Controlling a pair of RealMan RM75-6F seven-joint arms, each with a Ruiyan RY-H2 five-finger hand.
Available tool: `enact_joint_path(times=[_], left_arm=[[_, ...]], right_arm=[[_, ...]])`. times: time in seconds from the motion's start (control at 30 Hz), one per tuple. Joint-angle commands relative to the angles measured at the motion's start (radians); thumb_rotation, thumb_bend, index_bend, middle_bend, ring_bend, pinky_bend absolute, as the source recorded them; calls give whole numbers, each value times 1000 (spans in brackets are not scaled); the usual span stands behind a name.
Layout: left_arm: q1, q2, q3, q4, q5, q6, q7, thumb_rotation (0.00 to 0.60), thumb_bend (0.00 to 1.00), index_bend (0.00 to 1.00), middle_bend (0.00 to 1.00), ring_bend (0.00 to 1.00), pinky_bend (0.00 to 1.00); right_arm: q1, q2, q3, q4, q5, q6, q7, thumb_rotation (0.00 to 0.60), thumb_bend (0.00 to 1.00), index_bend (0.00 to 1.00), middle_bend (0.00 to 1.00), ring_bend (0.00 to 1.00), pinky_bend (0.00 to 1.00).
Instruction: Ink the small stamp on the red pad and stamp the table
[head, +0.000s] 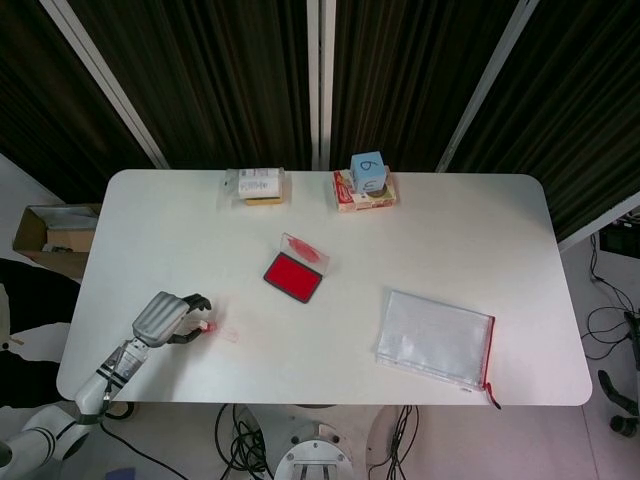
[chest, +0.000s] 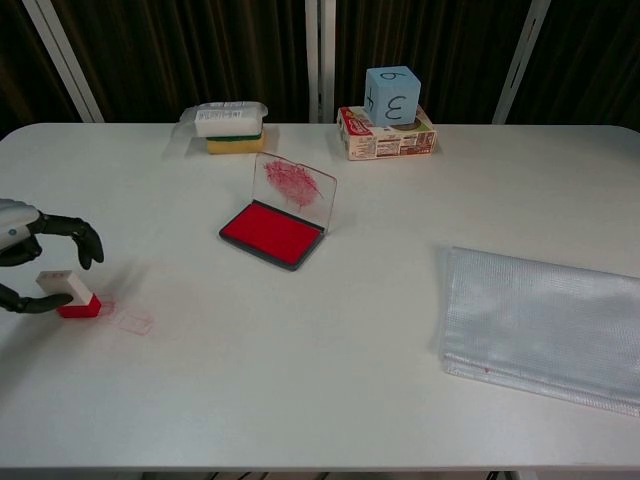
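While the small stamp stands red face down on the white counter, the left hand arches over it with fingers spread apart. From the chest view, the upper fingers are lifted off the stamp's white top. A lower fingertip lies right beside its base, though whether it touches cannot be told. The hand holds nothing.

The stamp sits well to the left of the red ink pad and nearer the robot, close to the counter's front left edge. A faint pink rectangular print marks the counter just to the right of the stamp, on the ink pad's side. The ink pad lies open, its clear lid tilted up and smeared red.

The right hand is at the right edge of the head view.

Judging by the print and the resting stamp, the step in hand looks like letting go of the stamp after stamping. To do it well, the fingers should open wide and rise straight up, away from the ink pad, so no fingertip knocks the stamp over or drags it across the wet print.
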Motion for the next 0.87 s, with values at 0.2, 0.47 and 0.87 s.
enact_joint_path(times=[0.2,0.47,0.87], left_arm=[[81,267,-41,-355,16,256,134,600,182,368,408,967,1000],[223,564,-93,-716,-195,326,442,141,169,118,79,126,272],[276,574,-102,-632,-165,328,302,107,174,113,69,104,203]], right_arm=[[-1,5,6,1,7,2,10,600,197,0,0,0,0],[6,-7,2,-1,-15,2,8,600,197,0,0,0,0],[12,-46,0,31,-48,21,18,600,194,0,0,0,0]])
